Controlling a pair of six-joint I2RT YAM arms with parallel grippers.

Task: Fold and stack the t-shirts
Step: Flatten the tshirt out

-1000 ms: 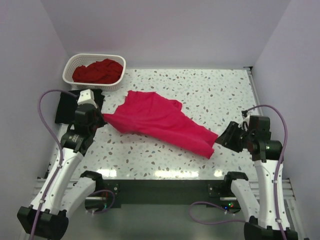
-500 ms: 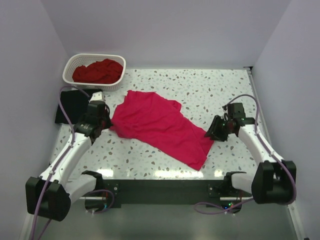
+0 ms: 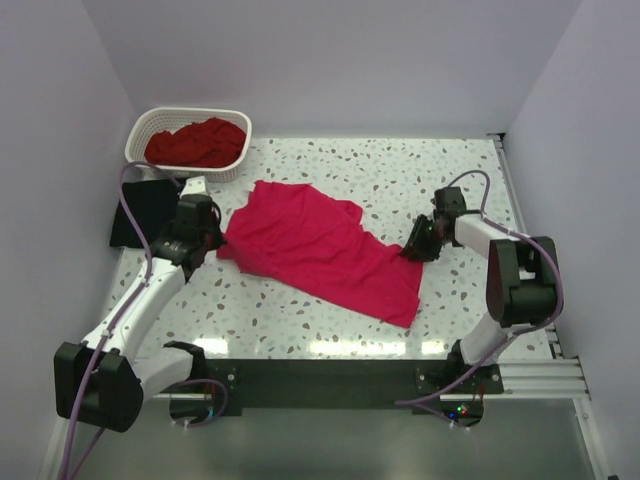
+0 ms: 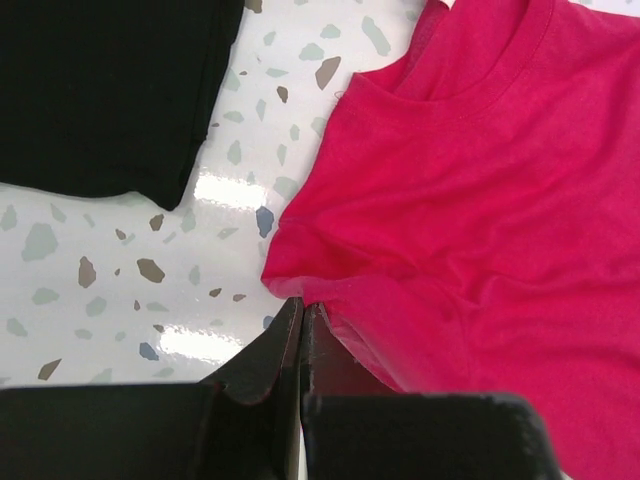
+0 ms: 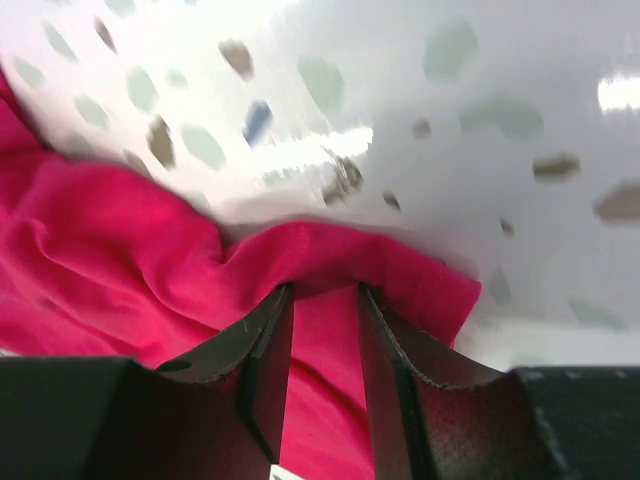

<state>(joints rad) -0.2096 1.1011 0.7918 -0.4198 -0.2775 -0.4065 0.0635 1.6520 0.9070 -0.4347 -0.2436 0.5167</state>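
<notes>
The bright pinkish-red t-shirt [image 3: 320,245] lies spread on the speckled table, collar toward the left. My left gripper [image 3: 218,243] is shut on its left edge near the sleeve; in the left wrist view the jaws [image 4: 300,305] pinch the fabric [image 4: 480,200]. My right gripper [image 3: 413,250] is at the shirt's right edge; its jaws [image 5: 325,290] stand a narrow gap apart with a fold of the shirt [image 5: 120,260] bunched between the tips. The black t-shirt [image 3: 140,210] lies folded at the table's left edge and shows in the left wrist view [image 4: 100,90]. The darker red t-shirt [image 3: 195,143] lies crumpled in the basket.
The white lattice basket [image 3: 140,125] stands at the back left corner. Walls close in the table at the left, back and right. Bare table [image 3: 420,180] lies behind and to the right of the shirt.
My right gripper has moved left and away from me with the shirt's right edge, so the shirt lies flatter and shorter. My left gripper has shifted slightly, still holding the left edge.
</notes>
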